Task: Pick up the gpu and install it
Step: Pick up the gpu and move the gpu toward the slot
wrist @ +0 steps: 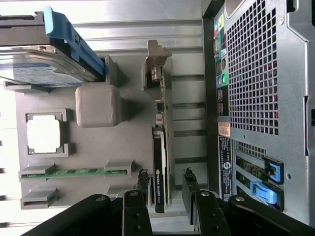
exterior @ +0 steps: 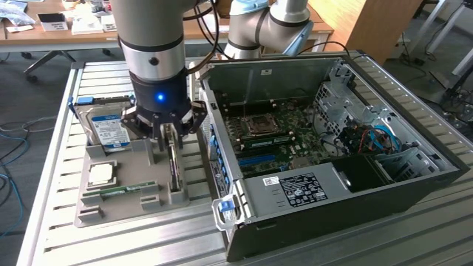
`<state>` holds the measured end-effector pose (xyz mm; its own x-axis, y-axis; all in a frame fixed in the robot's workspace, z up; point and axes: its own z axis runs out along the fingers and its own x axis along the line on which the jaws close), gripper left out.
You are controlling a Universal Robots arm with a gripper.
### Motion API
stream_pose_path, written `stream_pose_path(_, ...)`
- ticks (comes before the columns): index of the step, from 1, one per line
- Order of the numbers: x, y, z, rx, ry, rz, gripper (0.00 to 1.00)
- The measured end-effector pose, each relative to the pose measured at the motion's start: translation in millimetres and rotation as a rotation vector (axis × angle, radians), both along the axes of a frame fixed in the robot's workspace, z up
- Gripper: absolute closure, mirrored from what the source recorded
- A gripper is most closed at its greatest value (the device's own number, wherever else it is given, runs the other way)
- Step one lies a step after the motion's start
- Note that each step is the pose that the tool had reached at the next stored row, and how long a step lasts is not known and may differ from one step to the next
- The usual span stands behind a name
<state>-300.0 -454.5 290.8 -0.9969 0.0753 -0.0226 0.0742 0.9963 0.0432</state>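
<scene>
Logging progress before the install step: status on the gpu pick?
Gripper open, jaws either side of the gpu. Card stands on edge in the gray holder, not lifted. Computer case close alongside.

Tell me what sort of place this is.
Likely a robotics lab bench for computer assembly: a robot arm over a grey parts tray, an open PC case on a slatted metal table, office desks behind.

Slatted metal table (exterior: 50, 244), wooden desk (exterior: 74, 37) behind, grey floor (exterior: 30, 94), loose cables (exterior: 10, 138)
</scene>
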Motion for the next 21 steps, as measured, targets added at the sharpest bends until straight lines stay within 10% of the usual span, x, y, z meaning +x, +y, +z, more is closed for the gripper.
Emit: stream_pose_path(21,0.0,0.0,-15.6,0.0001,-0.0001,0.000,0.58)
